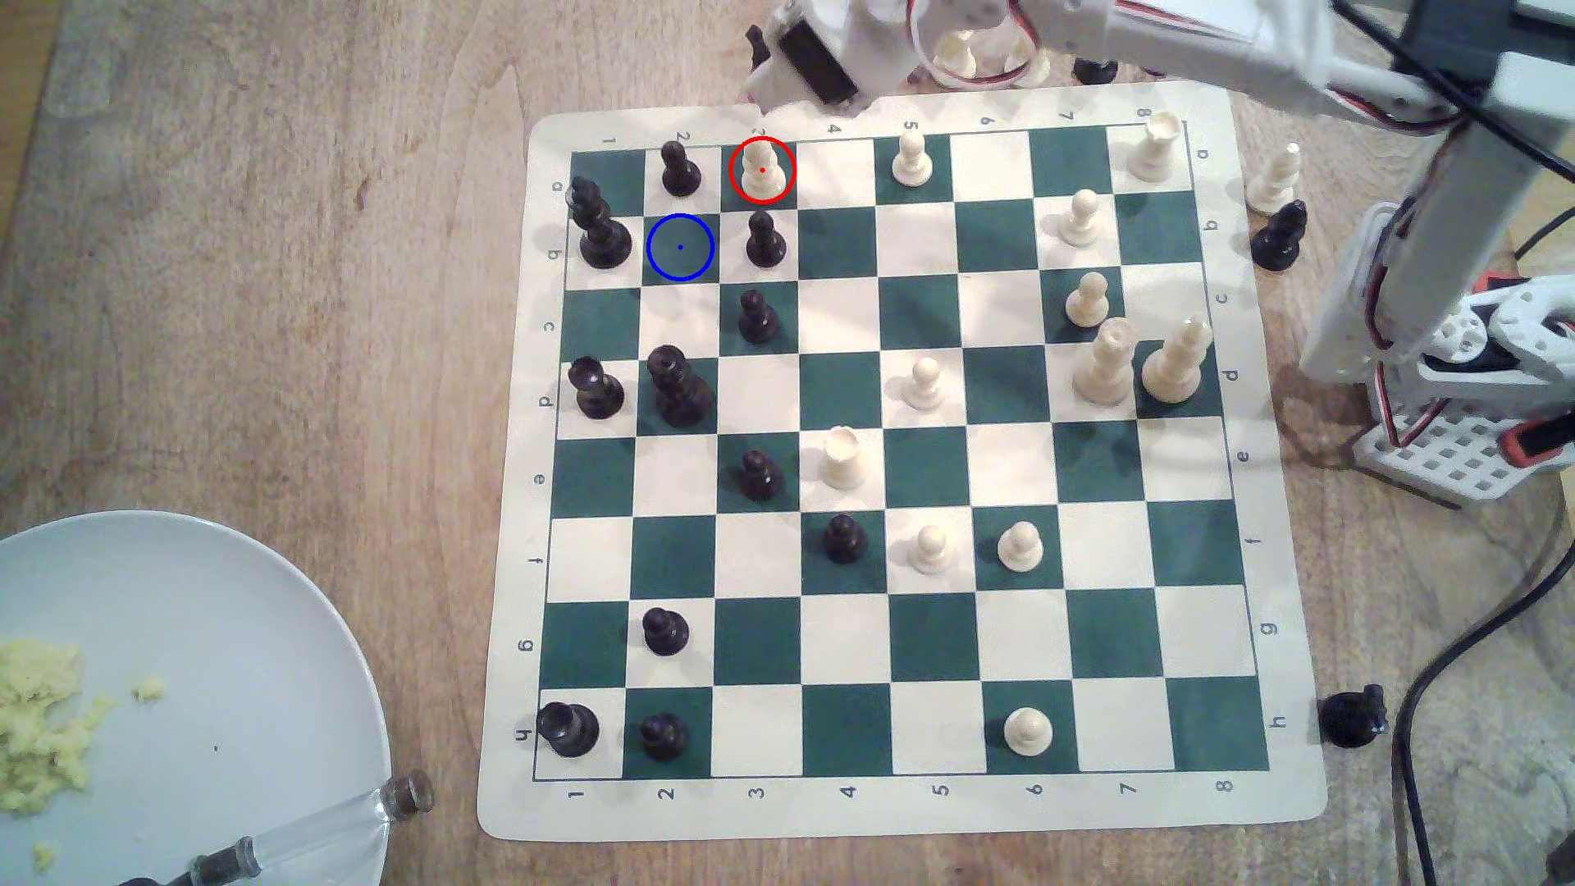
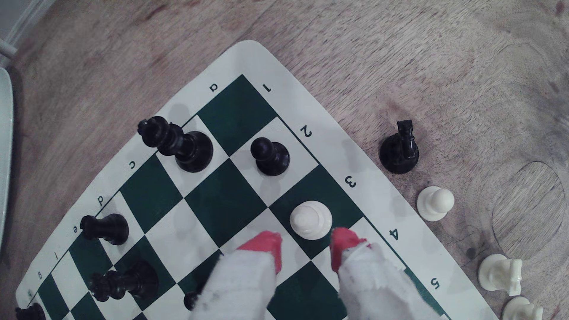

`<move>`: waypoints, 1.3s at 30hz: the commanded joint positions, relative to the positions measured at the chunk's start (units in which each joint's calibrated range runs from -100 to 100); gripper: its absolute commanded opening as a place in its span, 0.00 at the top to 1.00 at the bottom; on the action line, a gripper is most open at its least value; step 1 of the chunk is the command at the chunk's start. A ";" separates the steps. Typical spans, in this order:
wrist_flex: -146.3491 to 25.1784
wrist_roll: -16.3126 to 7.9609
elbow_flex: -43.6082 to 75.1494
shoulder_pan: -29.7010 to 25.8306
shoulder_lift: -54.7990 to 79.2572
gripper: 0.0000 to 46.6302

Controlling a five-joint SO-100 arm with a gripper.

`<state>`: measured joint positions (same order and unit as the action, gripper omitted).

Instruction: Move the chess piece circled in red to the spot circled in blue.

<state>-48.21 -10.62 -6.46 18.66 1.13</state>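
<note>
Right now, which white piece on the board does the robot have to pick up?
Go to the green-and-cream chessboard, far edge row, third square from the exterior view's left. The red-circled cream piece stands there, beside black pawns.

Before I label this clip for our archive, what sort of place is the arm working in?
Probably a home table rather than a lab: a wooden tabletop, a roll-up chess mat with a game under way, and a plate with leftover food and a utensil at the exterior view's lower left.

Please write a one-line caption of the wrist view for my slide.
Partly open gripper poised near the cream-white piece on its green square, red-tipped jaws not yet touching it.
</note>
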 commanded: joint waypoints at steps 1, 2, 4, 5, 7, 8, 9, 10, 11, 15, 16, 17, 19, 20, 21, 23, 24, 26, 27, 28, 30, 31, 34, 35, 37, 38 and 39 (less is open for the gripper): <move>1.77 -0.44 6.19 -0.08 0.91 0.80; 1.93 -0.49 6.55 -0.08 1.42 0.80; 2.34 -0.63 7.19 -0.24 2.52 0.81; 3.08 -0.73 7.55 -0.24 3.20 0.81; 3.74 -0.88 8.00 -0.32 3.88 0.81; 3.98 -0.88 8.28 -0.32 4.39 0.81; 4.06 -0.88 8.73 -0.39 5.24 0.81; 4.14 -0.88 8.73 -0.47 5.66 0.81; 4.23 -0.88 8.73 -0.47 6.08 0.81; 4.64 -0.93 9.27 -0.71 7.87 0.81; 4.64 -1.17 9.63 -0.71 8.21 0.80; 4.72 -1.51 10.09 -0.71 8.63 0.80; 5.62 -2.20 11.09 -0.63 9.65 0.79; 5.70 -2.20 11.36 -0.63 9.99 0.79; 5.70 -2.20 11.54 -0.63 10.33 0.79; 5.95 -2.05 11.54 -0.71 11.01 0.79; 5.95 -1.95 11.54 -0.71 11.18 0.79; 5.95 -1.71 11.18 -0.63 11.26 0.79; 5.95 -1.47 10.90 -0.55 11.43 0.79; 5.78 -1.37 10.90 -0.55 11.60 0.79; 5.78 -1.37 10.90 -0.47 12.03 0.79; 5.29 -1.37 10.81 -0.63 12.37 0.79; 4.88 -1.22 10.81 -0.71 12.71 0.79; 4.72 -1.03 10.81 -0.71 13.05 0.79; 4.39 -0.98 10.81 -0.71 13.30 0.79; 4.31 -0.93 10.54 -0.71 13.30 0.79; 4.31 -0.88 10.36 -0.63 13.30 0.79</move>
<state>-43.35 -11.84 -0.14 17.92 16.13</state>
